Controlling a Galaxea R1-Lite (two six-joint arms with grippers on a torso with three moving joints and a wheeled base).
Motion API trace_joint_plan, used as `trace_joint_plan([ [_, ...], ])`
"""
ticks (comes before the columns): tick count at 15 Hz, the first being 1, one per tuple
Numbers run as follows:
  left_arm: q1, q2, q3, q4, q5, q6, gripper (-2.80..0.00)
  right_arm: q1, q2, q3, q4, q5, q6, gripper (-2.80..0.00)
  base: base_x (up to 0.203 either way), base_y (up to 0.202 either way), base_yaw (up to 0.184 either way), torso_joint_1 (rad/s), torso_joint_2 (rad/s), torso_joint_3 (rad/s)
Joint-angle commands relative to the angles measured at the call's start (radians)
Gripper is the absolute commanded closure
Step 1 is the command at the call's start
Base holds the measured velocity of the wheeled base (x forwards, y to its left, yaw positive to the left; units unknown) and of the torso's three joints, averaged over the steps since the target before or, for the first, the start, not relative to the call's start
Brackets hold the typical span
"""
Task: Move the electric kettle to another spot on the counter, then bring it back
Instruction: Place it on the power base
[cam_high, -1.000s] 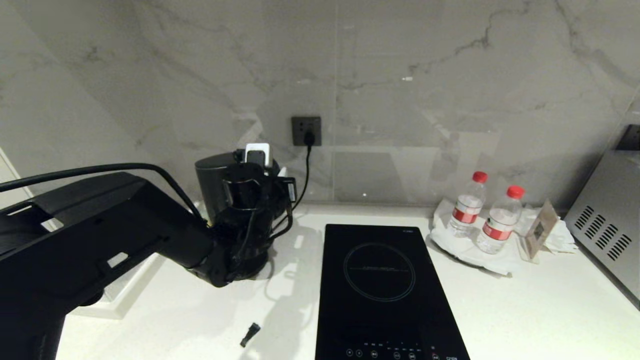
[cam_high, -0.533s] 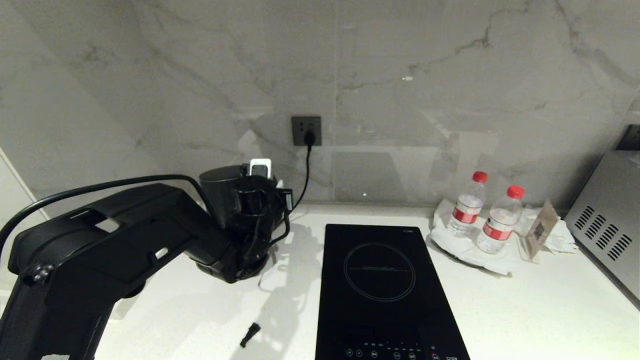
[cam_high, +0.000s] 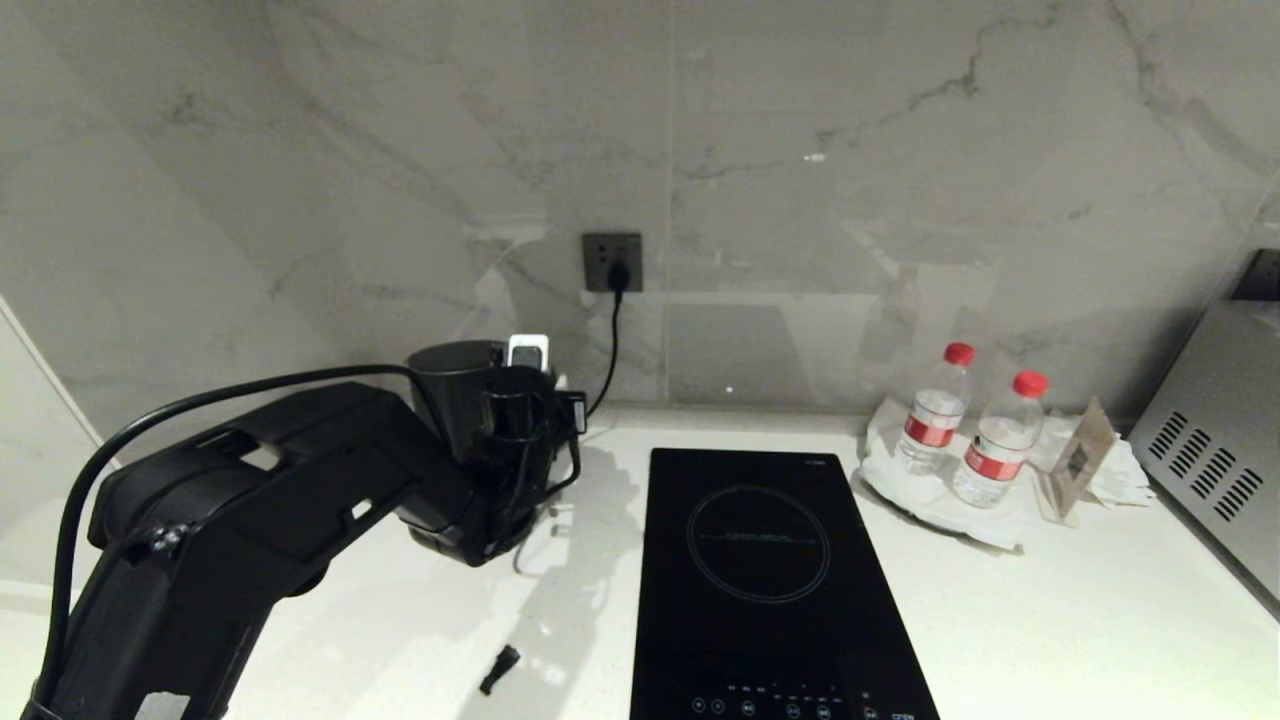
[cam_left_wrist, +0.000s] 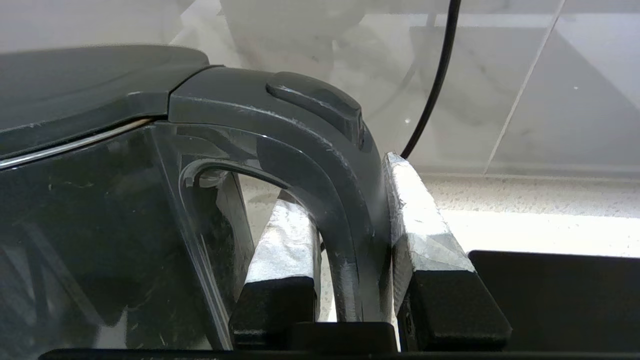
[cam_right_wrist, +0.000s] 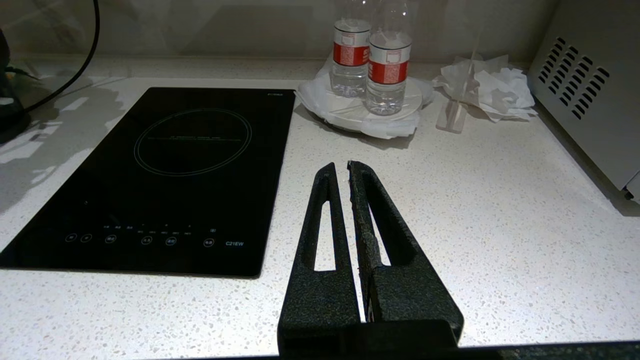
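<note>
The electric kettle (cam_high: 450, 385) is a glossy black jug at the back left of the counter (cam_high: 1050, 620), close to the wall. My left gripper (cam_high: 522, 375) is shut on its black loop handle (cam_left_wrist: 320, 150). In the left wrist view one taped finger sits inside the loop and the other presses the handle's outer side. My left wrist hides the kettle's base, so I cannot tell whether it rests on the counter. My right gripper (cam_right_wrist: 341, 167) is shut on nothing and hangs over bare counter, right of the hob.
A black glass hob (cam_high: 760, 560) lies in the middle of the counter. Two water bottles (cam_high: 965, 425) stand on a plate at the back right, next to a card stand (cam_high: 1075, 460) and a steel appliance (cam_high: 1210, 470). A cord hangs from the wall socket (cam_high: 612, 262). A small black piece (cam_high: 500, 668) lies near the front.
My left arm has come down, lowering the kettle and carrying it slightly right in the head view. The right arm has not moved.
</note>
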Motion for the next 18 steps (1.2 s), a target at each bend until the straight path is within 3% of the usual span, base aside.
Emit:
trace_joint_plan([
  [1, 0.001, 0.003, 0.031, -0.007, 0.006, -0.003, 0.0, 0.0, 0.0, 0.0, 0.0, 0.0, -0.001, 0.0, 0.0, 0.0, 0.0, 0.0, 0.0, 0.0],
  [12, 0.002, -0.033, 0.18, -0.1, 0.033, -0.007, 0.0, 0.0, 0.0, 0.001, 0.0, 0.0, -0.001, 0.0, 0.0, 0.0, 0.0, 0.0, 0.0, 0.0],
  [18, -0.036, -0.037, 0.235, -0.135, 0.053, -0.004, 0.0, 0.0, 0.0, 0.0, 0.0, 0.0, 0.001, 0.0, 0.0, 0.0, 0.0, 0.0, 0.0, 0.0],
])
